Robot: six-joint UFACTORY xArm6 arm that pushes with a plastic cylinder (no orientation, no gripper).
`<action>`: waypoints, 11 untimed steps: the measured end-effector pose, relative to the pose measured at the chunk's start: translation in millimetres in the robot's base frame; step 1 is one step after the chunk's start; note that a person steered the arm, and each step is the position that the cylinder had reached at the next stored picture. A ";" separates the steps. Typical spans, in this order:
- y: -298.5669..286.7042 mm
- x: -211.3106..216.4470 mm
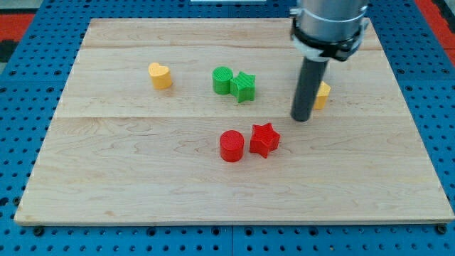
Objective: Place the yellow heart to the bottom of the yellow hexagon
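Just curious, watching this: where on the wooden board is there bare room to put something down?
Bare wood runs along the view's bottom below the red cylinder and red star, and at the left below the yellow heart. The middle is crowded; my tip is near the yellow hexagon.

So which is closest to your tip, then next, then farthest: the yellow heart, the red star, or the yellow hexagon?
Measured from my tip:
1. Yellow hexagon, just to the tip's right, partly hidden behind the rod.
2. Red star, a little toward the view's bottom left of the tip.
3. Yellow heart, far off on the view's left.
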State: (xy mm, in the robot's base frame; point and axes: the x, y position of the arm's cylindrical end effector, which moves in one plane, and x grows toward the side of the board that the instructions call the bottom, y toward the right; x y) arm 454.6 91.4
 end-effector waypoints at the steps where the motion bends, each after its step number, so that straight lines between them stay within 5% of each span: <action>1: -67.6 18.9; 3: -208.7 -16.5; 5: -276.1 -89.4; 7: -217.9 -127.2; 10: -211.9 -51.2; 11: -156.1 -51.5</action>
State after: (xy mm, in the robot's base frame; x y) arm 403.1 -64.7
